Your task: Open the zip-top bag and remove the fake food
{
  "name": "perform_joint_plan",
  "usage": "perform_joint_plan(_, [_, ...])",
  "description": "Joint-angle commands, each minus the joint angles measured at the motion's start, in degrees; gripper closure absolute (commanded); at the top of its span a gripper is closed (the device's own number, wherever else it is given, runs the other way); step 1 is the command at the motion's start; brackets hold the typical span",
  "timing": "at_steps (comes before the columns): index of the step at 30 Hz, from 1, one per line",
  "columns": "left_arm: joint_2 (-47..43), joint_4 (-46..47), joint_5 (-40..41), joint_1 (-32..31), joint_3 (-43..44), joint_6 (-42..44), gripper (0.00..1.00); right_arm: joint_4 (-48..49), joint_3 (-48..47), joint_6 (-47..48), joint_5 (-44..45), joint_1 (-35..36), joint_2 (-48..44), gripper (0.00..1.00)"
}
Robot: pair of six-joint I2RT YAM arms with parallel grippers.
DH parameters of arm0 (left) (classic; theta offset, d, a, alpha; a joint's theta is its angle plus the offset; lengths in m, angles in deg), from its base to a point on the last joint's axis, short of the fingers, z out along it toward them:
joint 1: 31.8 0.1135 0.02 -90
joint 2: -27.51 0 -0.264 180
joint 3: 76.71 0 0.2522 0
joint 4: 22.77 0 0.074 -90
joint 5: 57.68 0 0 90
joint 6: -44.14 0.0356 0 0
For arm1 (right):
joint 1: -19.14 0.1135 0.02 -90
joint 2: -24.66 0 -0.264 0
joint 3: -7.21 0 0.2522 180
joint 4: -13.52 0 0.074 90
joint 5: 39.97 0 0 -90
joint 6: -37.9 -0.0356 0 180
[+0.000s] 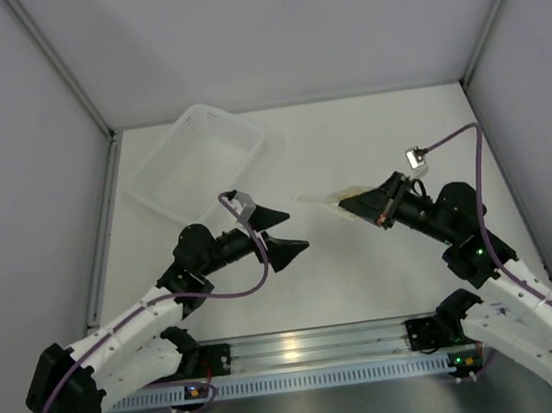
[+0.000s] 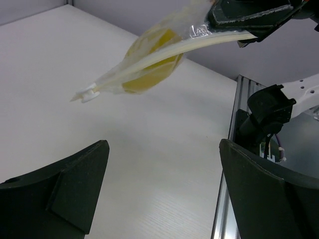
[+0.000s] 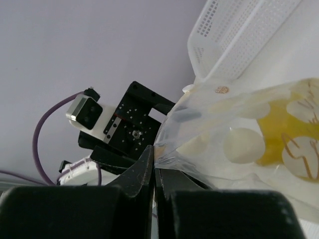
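Note:
My right gripper is shut on one corner of the zip-top bag and holds it off the table, stretched out toward the left. In the right wrist view the closed jaws pinch the clear plastic edge of the bag. The yellow fake food sits inside it. Seen from the left wrist, the bag hangs edge-on, with the fake food in it and a white zip slider at its free end. My left gripper is wide open, a short way left of the bag and touching nothing.
A translucent white basket tray stands at the back left of the table, tilted against the corner; its mesh wall also shows behind the bag. The aluminium rail runs along the near edge, between the arm bases.

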Motion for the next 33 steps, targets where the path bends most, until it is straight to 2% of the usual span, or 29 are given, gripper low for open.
perform_joint_plan(1, [-0.5, 11.13, -1.54, -0.21, -0.46, 2.8, 0.02, -2.55, -6.6, -0.2, -2.29, -0.69, -2.1, 1.0])
perform_joint_plan(8, [0.56, 15.25, -6.02, -0.21, 0.42, 3.06, 0.02, -5.8, -12.67, -0.9, -7.38, -0.69, -2.71, 1.0])
perform_joint_plan(11, [0.03, 16.84, -7.25, -0.21, 0.86, 0.96, 0.02, -5.97, -13.64, -1.96, -8.18, -0.69, -3.85, 1.0])
perform_joint_plan(15, [-0.06, 24.11, -10.41, -0.21, 1.3, -3.68, 0.02, -4.31, -14.34, -3.28, -9.05, -0.6, -5.18, 1.0])
perform_joint_plan(19, [0.73, 28.52, -12.18, -0.73, 2.35, -7.39, 0.04, -0.1, -14.69, -5.82, -11.42, -0.6, -5.27, 1.0])
perform_joint_plan(26, [0.74, 30.2, -12.09, -1.61, 4.55, -8.1, 0.05, 2.37, -15.4, -8.55, -14.42, -0.16, -5.26, 1.0])
perform_joint_plan(31, [2.05, 30.2, -13.76, -3.02, 6.74, -7.14, 0.02, 4.31, -14.87, -10.31, -14.77, 0.28, -5.88, 1.0])
perform_joint_plan(33, [2.67, 30.99, -13.85, -3.98, 7.19, -6.35, 0.04, 5.54, -14.96, -11.01, -15.38, 0.54, -5.53, 1.0])
